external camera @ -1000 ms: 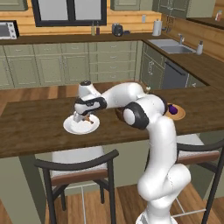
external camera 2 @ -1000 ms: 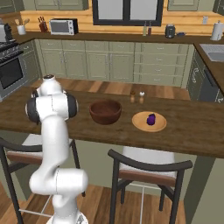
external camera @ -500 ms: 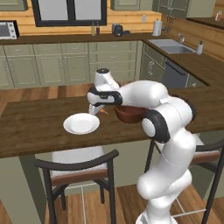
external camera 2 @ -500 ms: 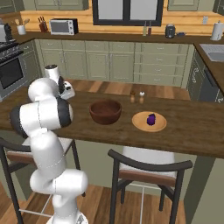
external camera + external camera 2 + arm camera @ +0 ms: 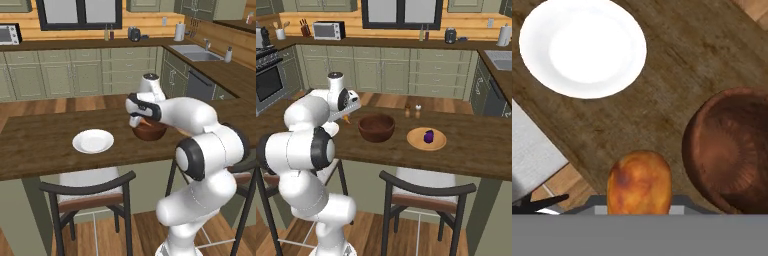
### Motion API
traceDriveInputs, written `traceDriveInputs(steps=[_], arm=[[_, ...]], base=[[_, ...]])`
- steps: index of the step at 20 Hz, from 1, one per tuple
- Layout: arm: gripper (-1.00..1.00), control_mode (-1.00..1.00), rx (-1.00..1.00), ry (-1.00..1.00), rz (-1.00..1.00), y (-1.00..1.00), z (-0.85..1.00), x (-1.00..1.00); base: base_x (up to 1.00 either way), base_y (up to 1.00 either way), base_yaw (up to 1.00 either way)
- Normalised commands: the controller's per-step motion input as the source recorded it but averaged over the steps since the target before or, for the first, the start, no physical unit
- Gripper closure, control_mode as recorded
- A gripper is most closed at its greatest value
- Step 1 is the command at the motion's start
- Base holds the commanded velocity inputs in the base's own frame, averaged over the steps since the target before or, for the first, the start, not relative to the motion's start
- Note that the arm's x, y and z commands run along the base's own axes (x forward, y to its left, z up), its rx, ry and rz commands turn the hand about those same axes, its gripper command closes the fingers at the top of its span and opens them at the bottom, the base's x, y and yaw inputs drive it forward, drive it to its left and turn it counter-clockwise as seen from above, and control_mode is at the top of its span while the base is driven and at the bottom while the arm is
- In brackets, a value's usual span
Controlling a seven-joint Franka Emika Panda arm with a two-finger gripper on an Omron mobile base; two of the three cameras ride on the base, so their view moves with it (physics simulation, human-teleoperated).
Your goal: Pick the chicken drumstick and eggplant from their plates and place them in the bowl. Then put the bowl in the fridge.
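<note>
Swinging arm: it has moved from over the white plate (image 5: 93,141) toward the bowl (image 5: 376,127), and is now hanging just beside the bowl's rim on the plate side.
Counter (image 5: 35,145): carrying the bowl, the white plate and the tan plate (image 5: 426,139), as a second ago.
Bowl: sitting between the two plates; its inside (image 5: 732,150) is showing bare wood.
White plate: lying bare now; a second ago the gripper was down over it.
Tan plate: holding the eggplant (image 5: 428,135), unmoved.
Gripper (image 5: 639,200): clamping the drumstick (image 5: 639,183), which is hanging above the counter, just short of the bowl.
</note>
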Motion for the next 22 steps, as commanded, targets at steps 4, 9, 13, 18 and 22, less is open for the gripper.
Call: traceDriveInputs(steps=[4,9,13,18,22], arm=[[1.0,-1.0,0.0,0.0,0.0,-0.71,0.03,0.48],[1.0,-1.0,0.01,0.05,0.05,-0.6,-0.03,0.93],[1.0,-1.0,0.0,0.11,0.03,-0.02,-0.31,0.43],[1.0,-1.0,0.0,0.11,0.01,0.0,-0.36,0.15],[1.0,-1.0,0.0,0.13,0.0,0.0,-0.41,0.0]], base=[[0.0,0.0,0.0],[0.0,0.0,0.0],[0.0,0.0,0.0],[0.0,0.0,0.0],[0.0,0.0,0.0]])
